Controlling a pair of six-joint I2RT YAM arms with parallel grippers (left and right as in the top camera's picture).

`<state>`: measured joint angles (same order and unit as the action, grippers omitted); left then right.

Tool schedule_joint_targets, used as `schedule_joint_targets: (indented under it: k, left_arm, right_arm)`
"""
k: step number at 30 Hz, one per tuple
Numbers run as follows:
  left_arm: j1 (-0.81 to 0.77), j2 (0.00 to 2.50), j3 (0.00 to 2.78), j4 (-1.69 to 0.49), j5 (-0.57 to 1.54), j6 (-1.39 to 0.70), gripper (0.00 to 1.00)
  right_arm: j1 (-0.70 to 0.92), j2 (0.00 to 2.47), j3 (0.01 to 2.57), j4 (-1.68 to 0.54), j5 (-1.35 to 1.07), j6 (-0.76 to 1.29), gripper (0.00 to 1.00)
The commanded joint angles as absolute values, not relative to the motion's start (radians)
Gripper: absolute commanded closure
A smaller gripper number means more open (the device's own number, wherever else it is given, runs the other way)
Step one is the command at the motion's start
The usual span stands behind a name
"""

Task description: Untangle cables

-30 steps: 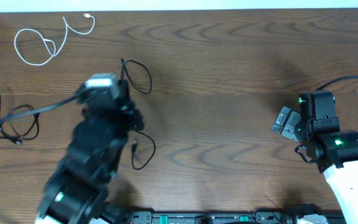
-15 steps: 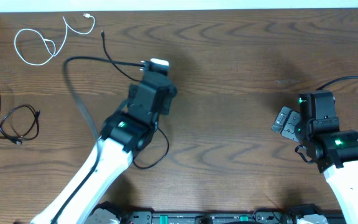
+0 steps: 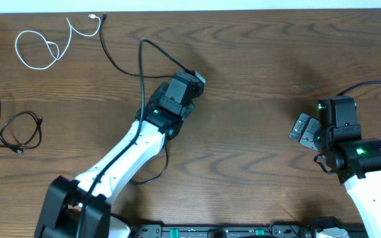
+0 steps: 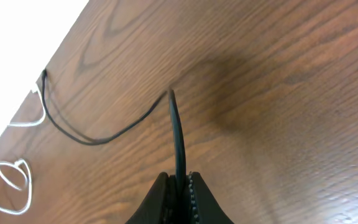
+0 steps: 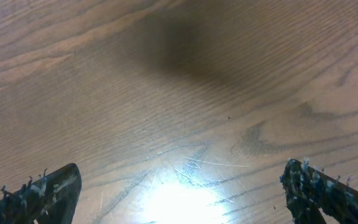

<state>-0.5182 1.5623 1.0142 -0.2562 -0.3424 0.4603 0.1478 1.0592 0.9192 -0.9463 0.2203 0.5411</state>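
Note:
My left gripper [image 3: 197, 78] is shut on a long black cable [image 3: 141, 56] near the table's middle. The cable arcs up from the jaws, drops to the wood and runs to its plug end at the back left. In the left wrist view the cable [image 4: 178, 137] rises from between the shut fingers [image 4: 180, 180] and trails off left. Its other end [image 3: 159, 168] curls under my left arm. A second black cable [image 3: 15, 131] lies coiled at the left edge. A white cable [image 3: 42, 46] lies looped at the back left. My right gripper [image 3: 301, 127] is open and empty at the right [image 5: 179, 186].
The table's back edge [image 3: 243, 9] meets a white wall. A black rail with connectors [image 3: 230, 231] runs along the front edge. The right arm's own black lead [image 3: 369, 84] loops at the far right.
My left arm has swung right and toward the table's middle, dragging the black cable with it. The arm's own lead has swung away from over the coiled cable at the left. The right arm has not moved.

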Motion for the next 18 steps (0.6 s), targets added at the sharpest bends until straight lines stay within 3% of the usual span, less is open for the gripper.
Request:
schedule_joint_targets:
  k: [1, 9, 15, 18]
  left_arm:
    - [-0.516, 1.577, 1.025, -0.226, -0.353, 0.55, 0.93]
    - [-0.516, 1.574, 1.025, 0.078, -0.439, 0.784, 0.92]
    - [-0.502, 1.575, 1.025, 0.216, -0.353, 1.091, 0.93]
    - [-0.477, 1.578, 1.025, 0.214, -0.294, 1.127, 0.93]
  right_arm:
    - [0.141, 1.053, 0.921, -0.947, 0.229, 0.553, 0.01]
    - [0.141, 1.053, 0.921, -0.947, 0.229, 0.553, 0.01]
    - [0.141, 1.053, 0.921, -0.947, 0.229, 0.553, 0.01]
    - [0.141, 1.053, 0.921, -0.947, 0.229, 0.553, 0.01]
